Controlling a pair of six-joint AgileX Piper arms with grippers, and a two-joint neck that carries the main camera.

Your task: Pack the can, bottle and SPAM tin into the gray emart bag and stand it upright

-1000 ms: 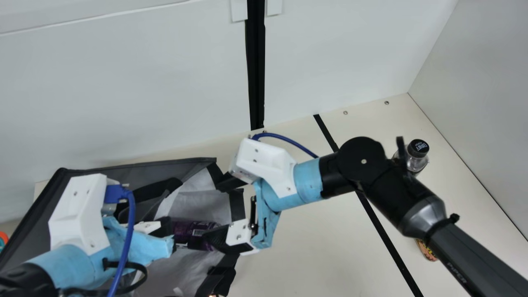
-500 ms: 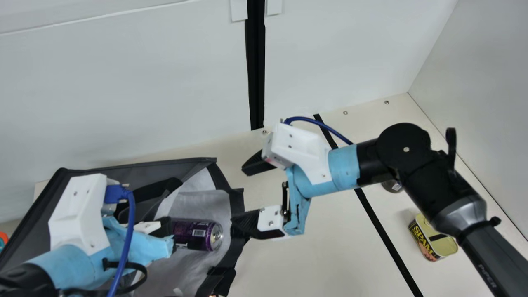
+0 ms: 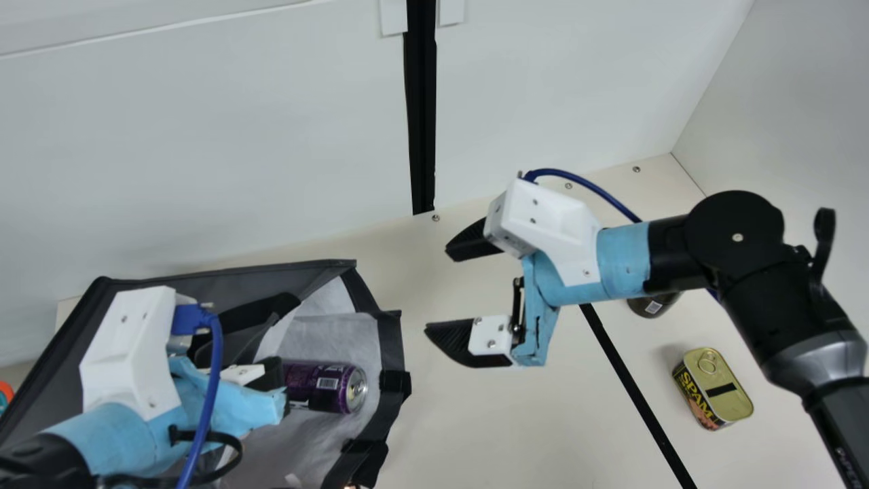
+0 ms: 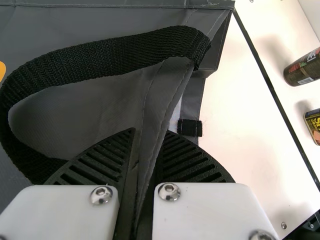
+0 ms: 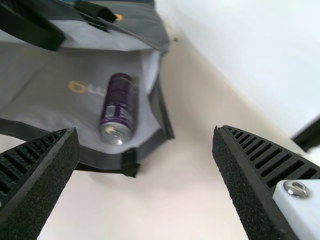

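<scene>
I'm pinching the bag (image 3: 390, 343), lower left, with my left gripper (image 4: 150, 131), presumably propping it open for packing; mid-frame, my right gripper (image 3: 438, 292) is hanging spread, empty.

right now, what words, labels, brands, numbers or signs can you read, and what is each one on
"SPAM": side of the SPAM tin
purple can: print too small or partly hidden to read
bottle: label print too small to read
gray bag: print too blurred to read whole
right arm: print too blurred to read
</scene>
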